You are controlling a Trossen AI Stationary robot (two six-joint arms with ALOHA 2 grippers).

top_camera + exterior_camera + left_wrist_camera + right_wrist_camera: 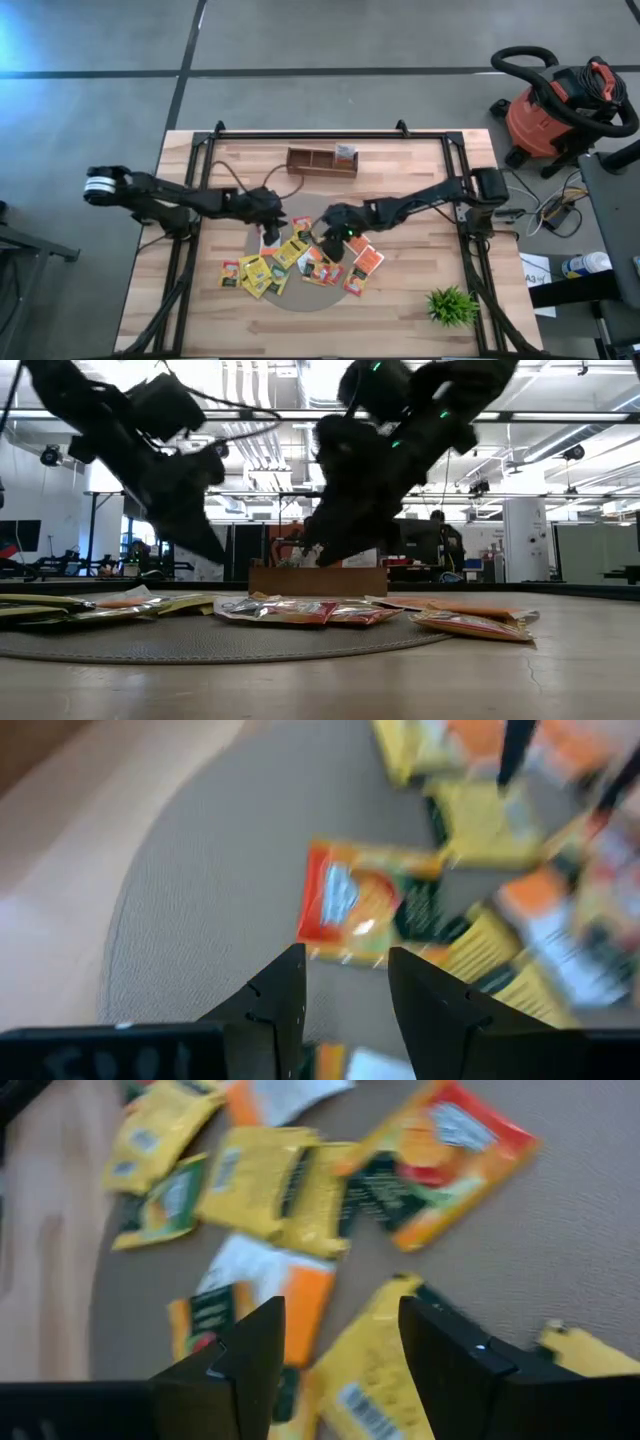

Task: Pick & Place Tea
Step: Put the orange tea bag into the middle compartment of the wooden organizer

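Tea packets (pixel 300 262), yellow and orange, lie scattered on a round gray mat (pixel 252 240) in the middle of the wooden table (pixel 420 185). Both grippers hang over the pile, left gripper (pixel 270 212) and right gripper (pixel 333 232), fingers spread and holding nothing. A wooden tray (pixel 320 160) sits higher in the frame with one packet (pixel 345 152) in its right part. A green plant (pixel 452 304) stands at the lower right.

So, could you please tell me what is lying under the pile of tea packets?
The tea packets lie on a round grey mat on the wooden table. Where packets overlap, the lower ones are partly covered, and the mat beneath the pile is hidden.
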